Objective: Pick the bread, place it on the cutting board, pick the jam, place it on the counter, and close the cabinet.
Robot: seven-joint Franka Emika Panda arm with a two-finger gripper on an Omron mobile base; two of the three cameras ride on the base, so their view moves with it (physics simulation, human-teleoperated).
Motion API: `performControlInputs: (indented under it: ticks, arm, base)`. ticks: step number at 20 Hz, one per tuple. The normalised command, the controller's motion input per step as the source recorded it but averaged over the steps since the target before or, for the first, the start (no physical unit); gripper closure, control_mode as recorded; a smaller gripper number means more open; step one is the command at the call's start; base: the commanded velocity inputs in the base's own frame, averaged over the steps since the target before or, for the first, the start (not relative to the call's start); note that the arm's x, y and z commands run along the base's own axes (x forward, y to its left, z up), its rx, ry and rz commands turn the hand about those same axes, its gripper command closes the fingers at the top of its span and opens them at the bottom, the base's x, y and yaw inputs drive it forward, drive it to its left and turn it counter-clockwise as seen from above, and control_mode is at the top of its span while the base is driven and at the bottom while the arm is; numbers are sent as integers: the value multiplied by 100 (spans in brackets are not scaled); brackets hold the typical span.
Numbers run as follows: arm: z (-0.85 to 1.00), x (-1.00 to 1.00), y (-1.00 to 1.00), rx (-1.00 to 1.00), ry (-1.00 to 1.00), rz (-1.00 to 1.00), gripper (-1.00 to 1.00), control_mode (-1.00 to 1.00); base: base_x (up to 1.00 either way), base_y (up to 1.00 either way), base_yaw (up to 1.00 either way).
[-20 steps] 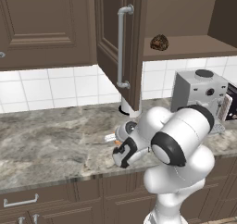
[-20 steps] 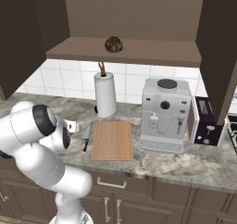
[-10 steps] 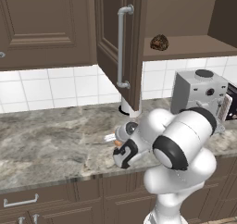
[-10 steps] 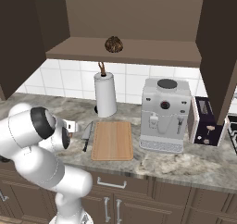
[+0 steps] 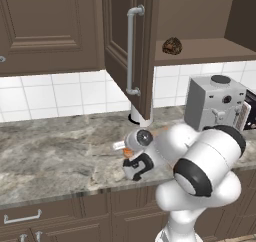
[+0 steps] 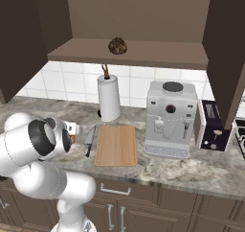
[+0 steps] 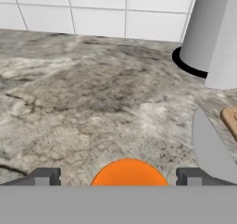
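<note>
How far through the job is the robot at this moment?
Nothing looks finished. The bread sits on the cabinet shelf, and the cutting board is bare. In hand: the jam sits between the gripper fingertips, low over the counter. Left: releasing the jam, moving the bread, closing the open door.

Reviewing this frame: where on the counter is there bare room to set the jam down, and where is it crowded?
Free: the counter stretch left of the gripper, under the closed cabinet doors. In the hand view, bare stone runs from the jam to the tiles. Crowded: rightward, the knife, cutting board, paper towel roll and coffee machine.
</note>
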Motion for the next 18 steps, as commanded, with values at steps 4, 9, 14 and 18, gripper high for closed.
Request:
performControlInputs:
  ticks: [4, 9, 14, 18]
  arm:
    - [45, 0, -5, 0, -2, 0, -100, -100]
    - [40, 0, -14, 0, -3, 0, -100, -100]
    - [35, 0, -26, 0, -2, 2, -100, -100]
    - [32, 0, -27, 0, -2, 4, -100, -100]
  base:
    - [0, 0, 0]
    - [0, 0, 0]
    - [0, 0, 0]
    - [0, 0, 0]
